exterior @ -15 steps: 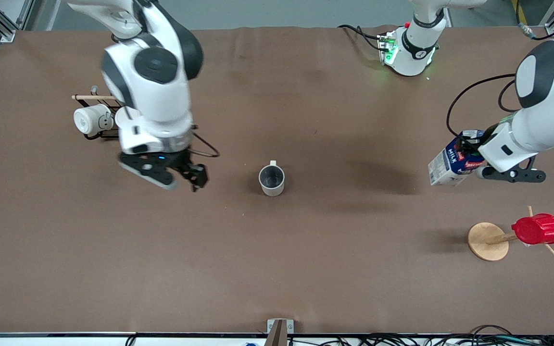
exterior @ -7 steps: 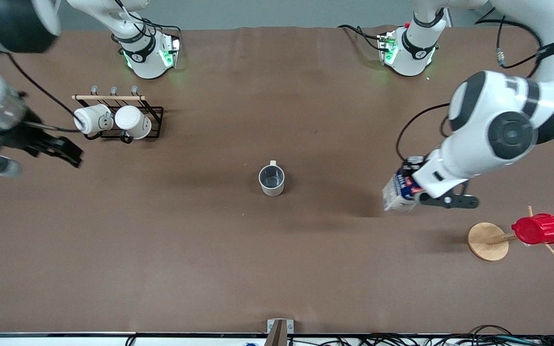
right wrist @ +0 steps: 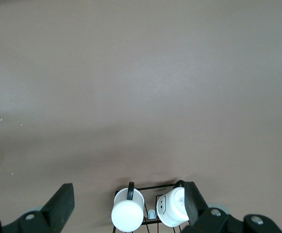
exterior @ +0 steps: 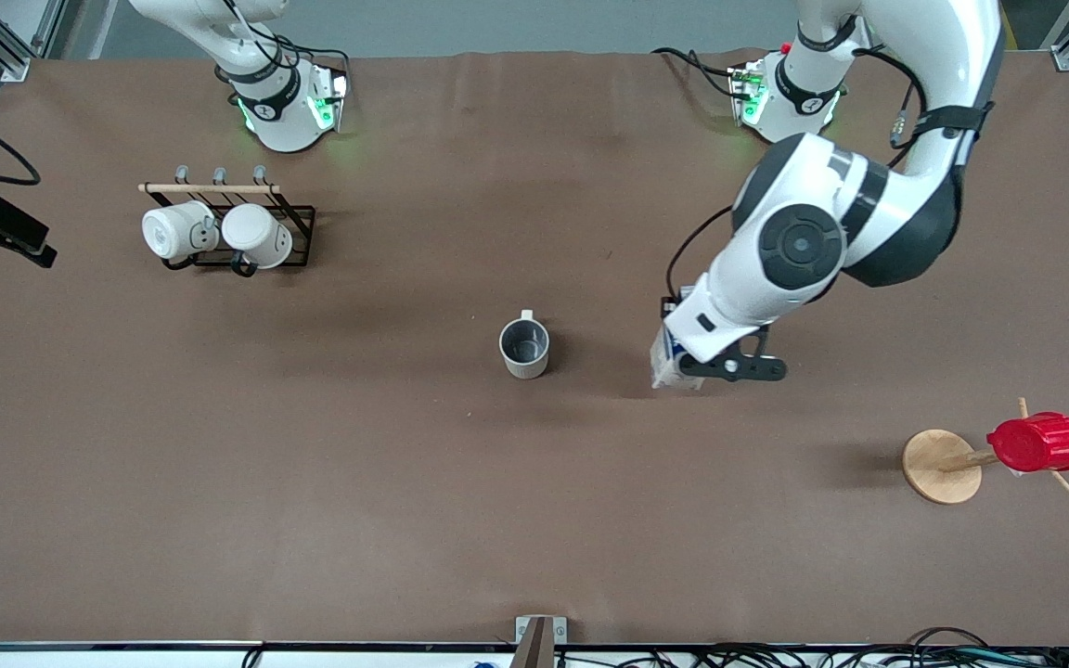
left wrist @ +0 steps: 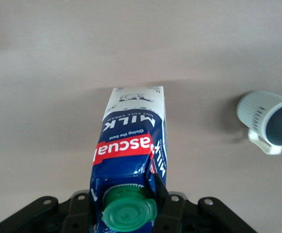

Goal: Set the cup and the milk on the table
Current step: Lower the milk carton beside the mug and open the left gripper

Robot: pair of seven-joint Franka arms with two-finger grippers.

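Since half a second ago the left claw has carried the milk closer to the cup, and the right claw has drawn back to the edge of the counter at the right arm's end.

In the front view the left claw is clamped on the milk, which sits beside the cup toward the left arm's end; I cannot tell whether the carton's base touches the counter. The left wrist view shows the milk gripped near its green cap, with the cup upright and apart from it.

The cup stands alone near the middle of the counter, its handle pointing toward the robots' bases.

The right claw is open, its fingers spread wide above the rack holding two white mugs. A red cup hangs on a wooden stand toward the left arm's end.
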